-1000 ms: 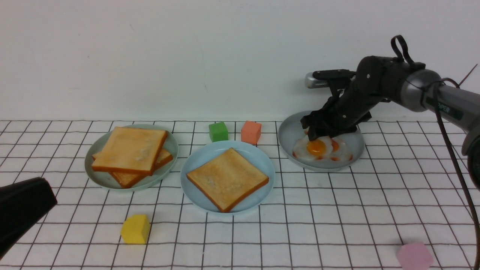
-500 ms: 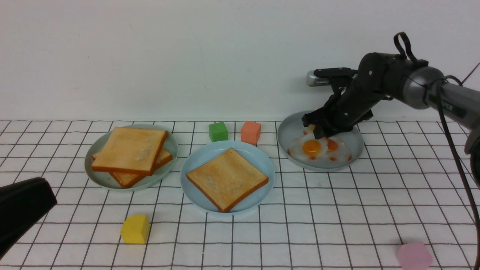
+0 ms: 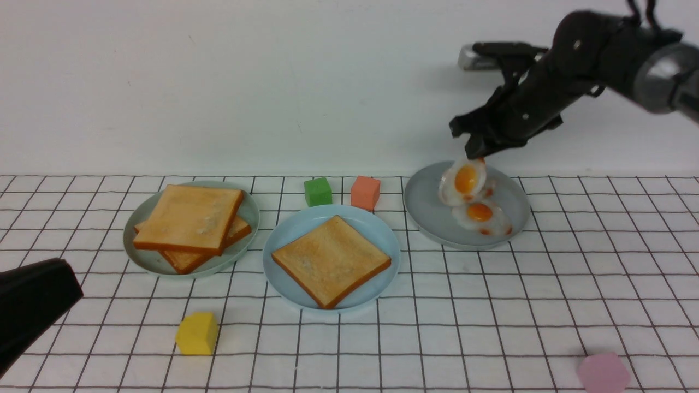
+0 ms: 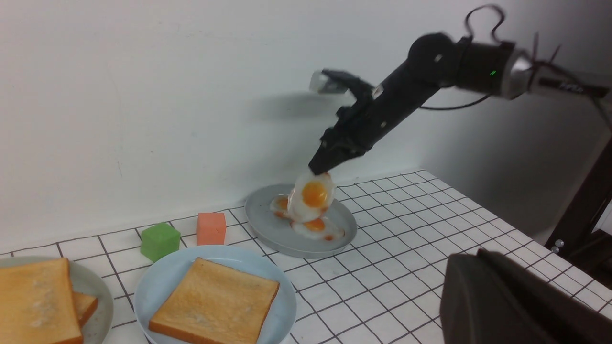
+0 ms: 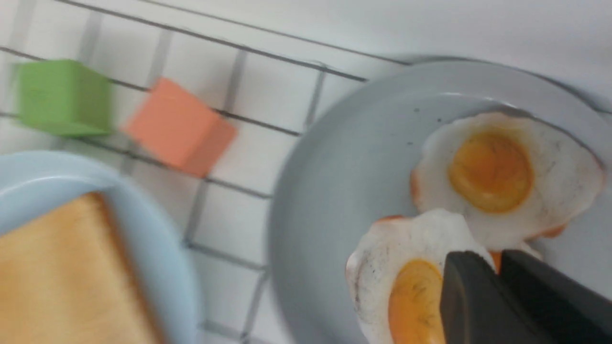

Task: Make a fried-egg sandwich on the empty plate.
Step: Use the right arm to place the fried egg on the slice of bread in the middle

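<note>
My right gripper point(image 3: 476, 152) is shut on the edge of a fried egg point(image 3: 466, 180), which hangs tilted just above the grey plate point(image 3: 428, 202). The right wrist view shows the gripper point(image 5: 497, 260) pinching the white rim of that egg point(image 5: 406, 282). The light sky-blue plate point(image 3: 300, 224) sits at the centre with one toast slice point(image 3: 330, 261) lying flat on it. No fried-egg sandwich is in view. My left gripper point(image 3: 64, 270) hovers shut and holding nothing at the near left, far from the plates.
Two other eggs lie on the grey plate. A grey-green plate point(image 3: 251, 215) on the left carries two stacked toast slices point(image 3: 188, 221). Green point(image 3: 318, 191) and salmon point(image 3: 365, 192) cubes stand behind the blue plate. A yellow cube point(image 3: 197, 333) and a pink cube point(image 3: 603, 372) lie near the front.
My right gripper has shut on the egg and risen, lifting it off the grey plate. The left arm has not moved.
</note>
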`<action>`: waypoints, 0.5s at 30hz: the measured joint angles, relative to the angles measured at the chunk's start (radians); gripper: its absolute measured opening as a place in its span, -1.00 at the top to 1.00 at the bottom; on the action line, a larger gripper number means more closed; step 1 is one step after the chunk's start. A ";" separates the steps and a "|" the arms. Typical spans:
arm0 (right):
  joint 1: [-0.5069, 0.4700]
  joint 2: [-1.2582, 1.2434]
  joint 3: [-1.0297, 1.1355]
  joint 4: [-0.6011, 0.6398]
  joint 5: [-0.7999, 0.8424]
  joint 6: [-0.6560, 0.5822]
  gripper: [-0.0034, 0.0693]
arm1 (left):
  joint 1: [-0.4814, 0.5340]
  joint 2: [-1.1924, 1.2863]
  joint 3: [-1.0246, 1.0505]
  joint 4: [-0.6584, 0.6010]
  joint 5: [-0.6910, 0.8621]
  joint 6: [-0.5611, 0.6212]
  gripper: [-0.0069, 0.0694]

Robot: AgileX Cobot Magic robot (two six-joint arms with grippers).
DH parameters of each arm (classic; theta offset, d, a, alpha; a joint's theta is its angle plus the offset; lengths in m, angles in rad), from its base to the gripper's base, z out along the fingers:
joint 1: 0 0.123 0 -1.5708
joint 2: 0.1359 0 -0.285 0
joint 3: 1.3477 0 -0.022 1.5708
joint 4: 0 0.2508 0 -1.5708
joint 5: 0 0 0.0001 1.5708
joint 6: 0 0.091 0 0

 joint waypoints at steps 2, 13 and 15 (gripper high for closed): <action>0.001 -0.048 0.000 0.046 0.046 -0.021 0.69 | 0.000 0.000 0.000 0.001 0.000 0.000 0.81; 0.095 -0.132 0.058 0.396 0.270 -0.092 0.69 | 0.000 0.000 0.000 0.030 0.043 0.000 0.80; 0.135 -0.105 0.098 0.414 0.233 -0.096 0.69 | 0.000 0.000 0.000 0.038 0.062 0.000 0.80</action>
